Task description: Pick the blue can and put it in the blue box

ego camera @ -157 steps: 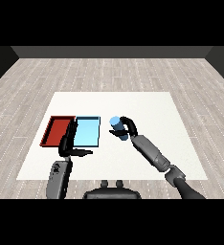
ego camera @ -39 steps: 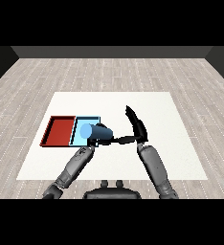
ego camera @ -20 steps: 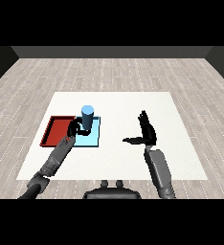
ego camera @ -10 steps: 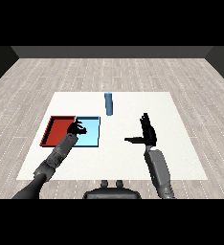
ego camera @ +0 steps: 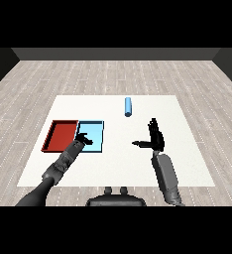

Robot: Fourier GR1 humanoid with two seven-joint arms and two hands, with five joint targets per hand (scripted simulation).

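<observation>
Fingers of our left hand (ego camera: pixel 82 141) spread over light blue tray (ego camera: pixel 99 135); right hand (ego camera: pixel 156 137) open; blue can (ego camera: pixel 128 106) lies on white table (ego camera: pixel 187 163), well apart from both.

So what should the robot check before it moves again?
1. Blue can in the light blue tray: not ok, it lies on its side on the table, beyond the tray.
2. Can held by a hand: not ok.
3. Left hand free: ok, open over the tray's edge.
4. Right hand free: ok, open, holding nothing.
5. Light blue tray has room: ok.
</observation>
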